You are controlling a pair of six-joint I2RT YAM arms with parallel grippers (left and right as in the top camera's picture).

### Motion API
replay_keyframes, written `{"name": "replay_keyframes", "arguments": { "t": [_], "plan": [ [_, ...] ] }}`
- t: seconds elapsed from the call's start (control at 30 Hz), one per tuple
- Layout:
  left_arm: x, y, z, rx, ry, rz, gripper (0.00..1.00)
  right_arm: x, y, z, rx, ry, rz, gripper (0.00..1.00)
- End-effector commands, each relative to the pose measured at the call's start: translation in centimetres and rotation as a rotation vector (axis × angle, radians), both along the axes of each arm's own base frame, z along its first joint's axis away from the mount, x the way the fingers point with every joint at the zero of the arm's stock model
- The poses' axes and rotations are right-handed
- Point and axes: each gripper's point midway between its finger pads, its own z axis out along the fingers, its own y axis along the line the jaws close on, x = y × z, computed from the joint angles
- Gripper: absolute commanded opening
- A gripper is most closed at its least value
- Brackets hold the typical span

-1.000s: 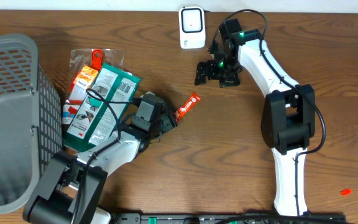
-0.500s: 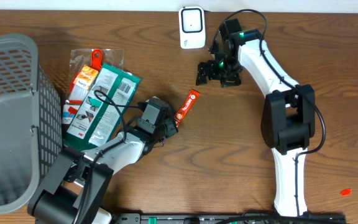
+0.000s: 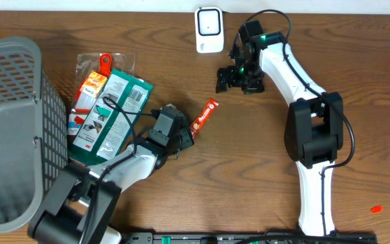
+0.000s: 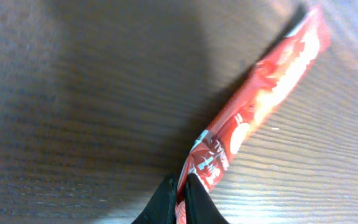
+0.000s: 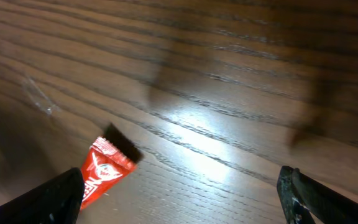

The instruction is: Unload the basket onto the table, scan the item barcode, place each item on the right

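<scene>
The item, a slim red stick packet point(image 3: 204, 115), lies on the wooden table near the middle, pointing up and right. My left gripper point(image 3: 185, 135) is shut on its lower end; in the left wrist view the black fingertips point(image 4: 166, 198) pinch the packet point(image 4: 260, 102) edge-on. The white barcode scanner point(image 3: 209, 29) stands at the table's back edge. Just right of and below the scanner hangs my right gripper point(image 3: 229, 77), open and holding nothing. In the right wrist view the packet's top end point(image 5: 104, 169) shows beside the left finger point(image 5: 51, 200).
A grey plastic basket point(image 3: 5, 129) fills the left edge. Beside it lie a green-and-white package point(image 3: 114, 112) and an orange-tagged packet point(image 3: 92, 81). A small red scrap point(image 3: 376, 209) sits at the front right.
My left gripper moved a little right onto the packet's lower end and shut on it; the packet now points slightly steeper. The right arm barely shifted.
</scene>
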Motion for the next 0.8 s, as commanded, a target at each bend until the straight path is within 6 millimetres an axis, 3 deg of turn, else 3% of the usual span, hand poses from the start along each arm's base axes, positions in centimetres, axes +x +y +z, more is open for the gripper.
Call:
{"name": "replay_keyframes", "arguments": {
  "t": [0.0,0.23,0.47,0.63,0.77],
  "plan": [
    [0.4,-0.3,2.8,0.010,-0.121,-0.071,0.07,0.2,-0.4,-0.2,-0.030,-0.013,0.006,0.96],
    [0.8,-0.7,10.2,0.014,-0.389,-0.184,0.07,0.3,-0.6,-0.2,-0.030,-0.012,0.001,0.96],
    [-1.1,-1.8,16.1,0.004,-0.622,-0.376,0.07,0.5,-1.2,-0.3,-0.054,-0.019,-0.005,0.95],
    [-3.1,-2.8,19.0,-0.026,-0.751,-0.517,0.07,0.8,-2.1,-0.5,-0.111,-0.034,-0.011,0.96],
    [-3.3,-2.5,19.2,-0.015,-0.751,-0.509,0.08,0.6,-2.2,-0.5,-0.111,-0.025,-0.010,0.99]
  ]
}}
